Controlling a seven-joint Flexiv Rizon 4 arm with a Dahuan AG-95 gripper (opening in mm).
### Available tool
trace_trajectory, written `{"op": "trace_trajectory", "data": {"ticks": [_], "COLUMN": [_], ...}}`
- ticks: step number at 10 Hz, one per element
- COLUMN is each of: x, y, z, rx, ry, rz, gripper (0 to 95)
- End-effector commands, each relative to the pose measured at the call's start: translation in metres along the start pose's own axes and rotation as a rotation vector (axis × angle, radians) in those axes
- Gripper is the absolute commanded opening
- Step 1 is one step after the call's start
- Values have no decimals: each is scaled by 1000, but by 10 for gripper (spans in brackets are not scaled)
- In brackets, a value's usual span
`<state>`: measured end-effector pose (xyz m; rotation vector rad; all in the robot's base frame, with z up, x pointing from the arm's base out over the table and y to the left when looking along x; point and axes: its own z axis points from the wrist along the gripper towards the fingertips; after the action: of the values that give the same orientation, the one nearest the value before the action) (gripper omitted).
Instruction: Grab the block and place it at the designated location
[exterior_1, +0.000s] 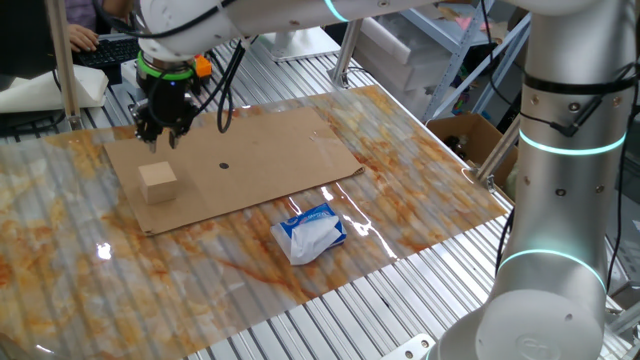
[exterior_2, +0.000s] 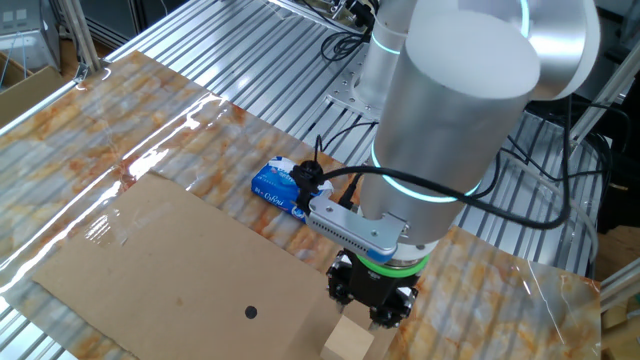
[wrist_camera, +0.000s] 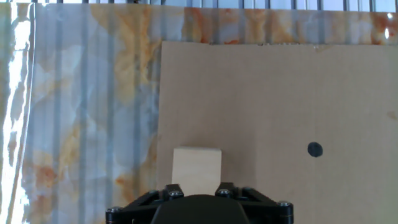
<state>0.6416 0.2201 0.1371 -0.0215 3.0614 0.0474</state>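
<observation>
Block (exterior_1: 158, 181) sits free on cardboard (exterior_1: 270, 150), near its edge, well apart from the dot (exterior_1: 223, 167). Gripper (exterior_1: 160, 133) hovers just above it, holding nothing; opening can't be judged. Grasp, carry and placing all remain.

Claw (exterior_1: 158, 138) above block (exterior_1: 158, 181) on cardboard (exterior_1: 270, 150)

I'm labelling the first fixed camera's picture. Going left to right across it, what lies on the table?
block → black dot on the cardboard sheet → blue-and-white packet. The gripper hangs above the block.
</observation>
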Motion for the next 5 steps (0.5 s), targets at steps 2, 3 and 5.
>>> {"op": "trace_trajectory", "data": {"ticks": [2, 3, 5], "x": [2, 2, 4], "y": [1, 1, 2], "z": [5, 5, 6], "rx": [-3, -5, -16], "ry": [2, 2, 3], "rz": [-3, 1, 6], "gripper": [950, 950, 760]}}
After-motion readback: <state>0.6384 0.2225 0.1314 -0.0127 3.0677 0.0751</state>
